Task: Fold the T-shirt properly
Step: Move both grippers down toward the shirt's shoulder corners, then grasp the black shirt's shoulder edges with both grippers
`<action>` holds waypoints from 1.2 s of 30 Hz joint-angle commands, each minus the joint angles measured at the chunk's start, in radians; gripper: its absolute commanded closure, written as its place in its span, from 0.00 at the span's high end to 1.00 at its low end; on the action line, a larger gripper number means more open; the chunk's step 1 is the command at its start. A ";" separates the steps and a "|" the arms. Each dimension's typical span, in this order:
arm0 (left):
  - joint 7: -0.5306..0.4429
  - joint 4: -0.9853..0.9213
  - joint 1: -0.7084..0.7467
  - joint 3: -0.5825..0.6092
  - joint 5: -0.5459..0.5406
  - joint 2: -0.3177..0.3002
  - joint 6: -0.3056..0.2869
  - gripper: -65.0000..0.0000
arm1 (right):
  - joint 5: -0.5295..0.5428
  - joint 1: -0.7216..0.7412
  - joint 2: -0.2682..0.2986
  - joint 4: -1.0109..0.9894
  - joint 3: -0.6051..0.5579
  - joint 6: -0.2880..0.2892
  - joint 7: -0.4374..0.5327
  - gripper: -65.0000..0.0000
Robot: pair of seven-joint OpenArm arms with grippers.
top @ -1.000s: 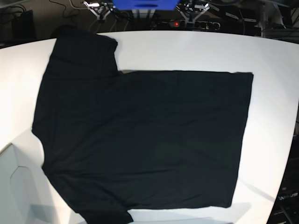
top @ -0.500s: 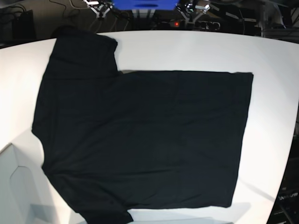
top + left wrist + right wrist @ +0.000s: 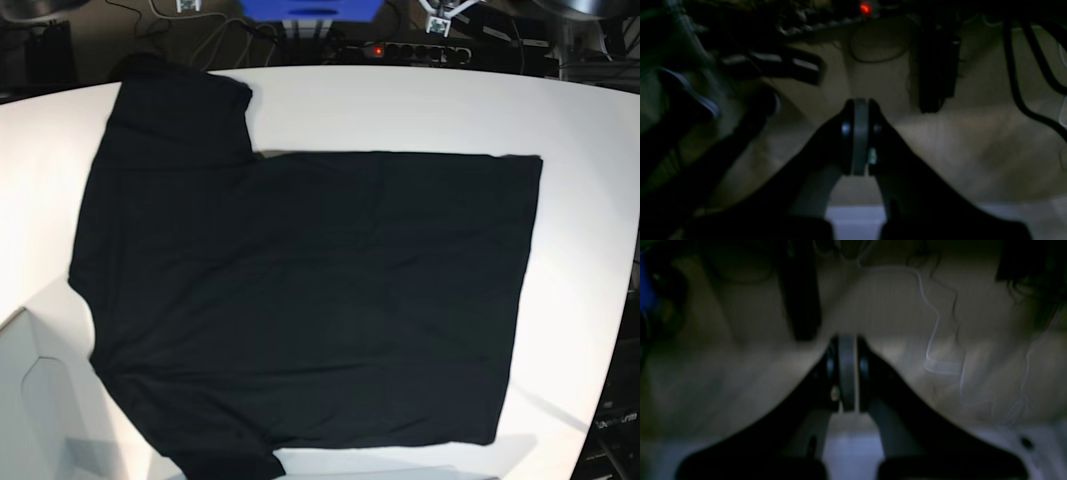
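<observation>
The T-shirt (image 3: 300, 300) lay spread flat, plain side up, on the white worktop (image 3: 400, 110), long axis across the base view, while the left gripper (image 3: 860, 136) and right gripper (image 3: 846, 373), both closed and empty, hung beyond its far edge.

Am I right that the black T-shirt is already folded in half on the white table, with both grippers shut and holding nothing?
Not quite. In the base view the T-shirt lies spread out flat and unfolded on the white table, both sleeves showing. The rest holds: the wrist views show the left gripper and right gripper shut, holding nothing.
</observation>
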 commanded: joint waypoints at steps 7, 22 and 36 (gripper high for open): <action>-0.001 0.379 0.212 -0.069 0.002 -0.036 0.000 0.00 | 0.006 -0.247 0.035 0.482 0.014 0.008 -0.137 0.00; 0.001 0.685 0.215 -0.422 -0.401 -0.044 -0.001 0.44 | 0.006 -0.138 0.041 0.737 0.118 0.008 -0.171 0.12; 0.162 0.589 -0.080 -0.620 -0.578 -0.041 -0.003 0.63 | 0.006 0.023 0.046 0.734 0.117 0.009 -0.171 0.47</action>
